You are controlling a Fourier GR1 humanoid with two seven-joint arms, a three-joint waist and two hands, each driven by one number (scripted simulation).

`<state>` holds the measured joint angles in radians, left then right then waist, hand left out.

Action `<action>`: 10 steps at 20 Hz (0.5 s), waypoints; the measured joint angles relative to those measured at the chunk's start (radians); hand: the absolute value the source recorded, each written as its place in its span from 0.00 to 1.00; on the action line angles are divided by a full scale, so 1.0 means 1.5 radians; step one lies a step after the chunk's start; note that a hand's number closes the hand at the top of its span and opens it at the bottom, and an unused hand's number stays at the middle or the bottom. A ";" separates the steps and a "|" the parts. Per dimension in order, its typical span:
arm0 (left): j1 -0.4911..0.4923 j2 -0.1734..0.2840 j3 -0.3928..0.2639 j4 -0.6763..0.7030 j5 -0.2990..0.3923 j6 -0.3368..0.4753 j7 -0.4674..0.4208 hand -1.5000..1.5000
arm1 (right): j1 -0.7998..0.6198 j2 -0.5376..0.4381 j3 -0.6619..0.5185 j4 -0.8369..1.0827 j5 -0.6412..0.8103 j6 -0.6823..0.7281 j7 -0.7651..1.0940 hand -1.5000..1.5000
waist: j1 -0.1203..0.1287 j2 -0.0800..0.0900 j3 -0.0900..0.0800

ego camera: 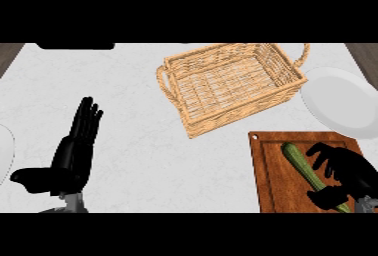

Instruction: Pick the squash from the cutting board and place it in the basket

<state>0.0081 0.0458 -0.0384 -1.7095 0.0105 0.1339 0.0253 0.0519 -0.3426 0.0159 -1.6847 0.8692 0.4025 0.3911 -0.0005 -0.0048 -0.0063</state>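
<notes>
Status of work: early stage. The squash (304, 170), a long green one, lies on the cutting board (272, 175) at about four o'clock in my view, running diagonally from its upper end near the board's top-left corner down toward the five o'clock edge. It has not been lifted, as far as I can judge; it appears to rest flat on the wood.

My right hand (345, 172) is over the board at four o'clock, directly against the squash's lower half. The fingers are curled and the thumb sits below, on the squash's lower end. I judge the fingers to be closing round it, though whether they hold it fully I cannot confirm, since the hand hides that stretch of the vegetable.

My left hand (74, 147) rests at eight o'clock, fingers straight and pointing up, holding nothing.

The basket (193, 122), woven wicker with two handles, stands at one o'clock, well apart from the squash and just beyond the board's top-left corner. Nothing shows inside it. A white plate (339, 100) sits at two o'clock, between the basket's right side and the board's far edge.

Outstanding: secure the grasp, lift, carry toward twelve o'clock over the basket's near rim, release inside. No part of the transfer is done.
</notes>
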 measured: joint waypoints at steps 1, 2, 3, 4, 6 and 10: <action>-0.001 0.005 0.006 -0.001 0.003 -0.005 0.001 0.50 | 0.003 0.000 0.004 -0.004 0.006 0.001 -0.004 1.00 | 0.000 0.000 0.000; 0.001 0.006 0.007 -0.001 0.003 -0.008 -0.001 0.50 | 0.001 0.004 0.009 -0.001 0.016 -0.002 -0.006 1.00 | 0.000 0.000 0.000; -0.004 0.003 0.004 -0.004 -0.001 -0.004 0.007 0.50 | -0.004 0.004 0.010 0.004 0.023 -0.004 -0.012 1.00 | 0.000 0.000 0.000; -0.004 0.007 0.007 -0.011 0.002 -0.008 0.015 0.50 | -0.003 0.011 0.021 0.006 0.034 -0.013 -0.013 1.00 | 0.000 0.000 0.000; -0.007 0.006 0.012 0.008 0.003 -0.012 -0.002 0.50 | 0.008 0.014 0.025 -0.002 0.045 -0.023 -0.026 1.00 | 0.000 0.000 -0.001; -0.011 0.006 0.013 0.010 0.006 -0.016 0.000 0.50 | -0.005 0.050 0.113 -0.025 0.103 -0.039 -0.024 1.00 | 0.005 -0.001 -0.003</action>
<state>-0.0090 0.0542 -0.0187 -1.6943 0.0200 0.1094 0.0247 0.0437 -0.2674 0.1857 -1.7222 1.0241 0.3436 0.3548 0.0066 -0.0056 -0.0108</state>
